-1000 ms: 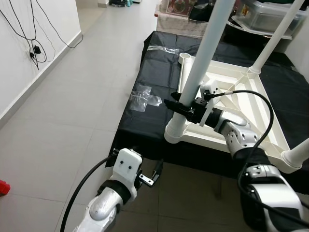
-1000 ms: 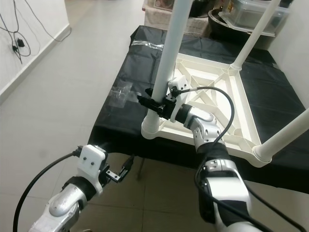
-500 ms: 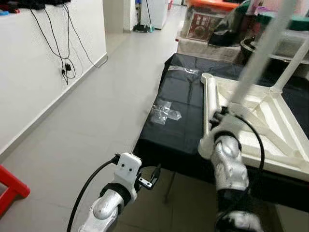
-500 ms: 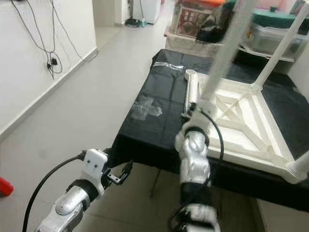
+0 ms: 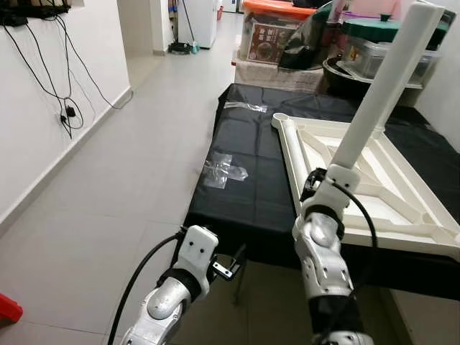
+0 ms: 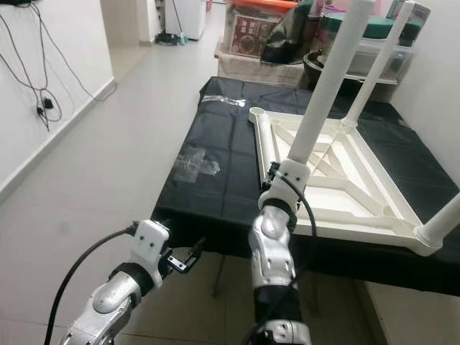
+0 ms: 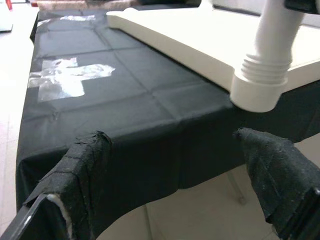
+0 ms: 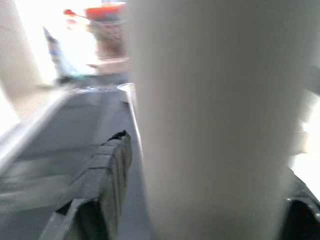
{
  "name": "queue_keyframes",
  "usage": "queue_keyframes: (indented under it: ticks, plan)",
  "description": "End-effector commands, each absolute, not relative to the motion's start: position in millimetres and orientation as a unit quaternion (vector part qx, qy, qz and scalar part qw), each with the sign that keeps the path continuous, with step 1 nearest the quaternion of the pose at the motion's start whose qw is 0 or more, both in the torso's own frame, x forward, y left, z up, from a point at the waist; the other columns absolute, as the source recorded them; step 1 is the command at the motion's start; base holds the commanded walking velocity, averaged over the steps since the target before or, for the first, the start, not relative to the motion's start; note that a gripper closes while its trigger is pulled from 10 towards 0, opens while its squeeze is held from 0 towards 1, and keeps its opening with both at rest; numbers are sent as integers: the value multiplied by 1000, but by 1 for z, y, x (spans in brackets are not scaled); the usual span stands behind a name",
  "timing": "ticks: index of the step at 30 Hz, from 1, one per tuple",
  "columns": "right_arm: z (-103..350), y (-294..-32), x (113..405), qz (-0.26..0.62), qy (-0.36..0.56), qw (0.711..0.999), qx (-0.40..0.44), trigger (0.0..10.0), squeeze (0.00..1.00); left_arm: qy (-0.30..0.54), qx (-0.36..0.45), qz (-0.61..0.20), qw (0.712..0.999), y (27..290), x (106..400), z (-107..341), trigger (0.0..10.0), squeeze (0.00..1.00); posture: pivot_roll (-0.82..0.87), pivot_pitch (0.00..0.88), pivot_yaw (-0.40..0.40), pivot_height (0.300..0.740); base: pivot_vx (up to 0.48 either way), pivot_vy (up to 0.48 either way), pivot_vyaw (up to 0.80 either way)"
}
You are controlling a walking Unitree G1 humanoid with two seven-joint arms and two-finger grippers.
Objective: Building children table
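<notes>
A white children's table (image 5: 402,215) lies upside down on a black-covered surface (image 5: 244,144). A white leg (image 5: 374,100) stands upright in its near corner socket (image 7: 260,87). My right gripper (image 8: 210,170) is open around the base of this leg, with a black finger (image 8: 100,185) just clear of its side; the right forearm (image 5: 320,244) rises in front of the table edge. Two more legs stand at other corners (image 6: 388,57) (image 6: 440,224), and the far-left socket (image 6: 256,113) holds none. My left gripper (image 7: 175,145) hangs open, low before the cloth's front edge (image 5: 231,263), holding nothing.
Crumpled clear plastic (image 5: 223,171) lies on the black cloth. Storage boxes and bins (image 5: 277,32) are stacked behind the table. A white wall with hanging cables (image 5: 65,108) runs along the left. Grey tiled floor (image 5: 108,201) stretches between. A red object (image 5: 7,307) sits at the lower left.
The whole view has shifted as the head moved. My right gripper stays around the leg's base, its forearm now upright below it. The left gripper stays low and open.
</notes>
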State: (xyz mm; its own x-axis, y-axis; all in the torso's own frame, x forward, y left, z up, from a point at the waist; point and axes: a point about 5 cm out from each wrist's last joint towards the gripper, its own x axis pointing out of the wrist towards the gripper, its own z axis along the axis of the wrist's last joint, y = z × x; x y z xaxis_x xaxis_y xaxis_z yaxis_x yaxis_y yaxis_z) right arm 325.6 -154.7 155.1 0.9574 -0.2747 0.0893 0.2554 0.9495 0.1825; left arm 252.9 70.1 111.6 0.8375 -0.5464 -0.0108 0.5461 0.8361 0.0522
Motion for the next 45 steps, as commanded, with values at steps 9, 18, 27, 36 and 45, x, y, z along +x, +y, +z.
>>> queue_keyframes:
  ticks: [9,18,27,36,45]
  plan:
    - [126,-161,318,149,-5,986,70,10000,0,-16,12,-319,947,59,260,110,10000,0,97,0,-75,740,0,0,0]
    - [123,-165,327,266,38,962,59,10000,0,-35,-11,-373,927,46,253,116,10000,0,111,0,-72,740,0,0,0]
    - [135,-163,348,302,34,950,74,10000,0,-63,-19,-336,939,57,252,122,10000,0,123,0,-83,740,0,0,0]
    - [120,-172,350,221,48,972,62,0,0,-79,-5,-304,949,65,253,124,10000,0,123,0,-88,740,0,0,0]
    - [110,-206,324,-199,41,977,57,0,0,-85,0,-302,949,65,254,126,10000,0,95,0,-69,740,0,0,0]
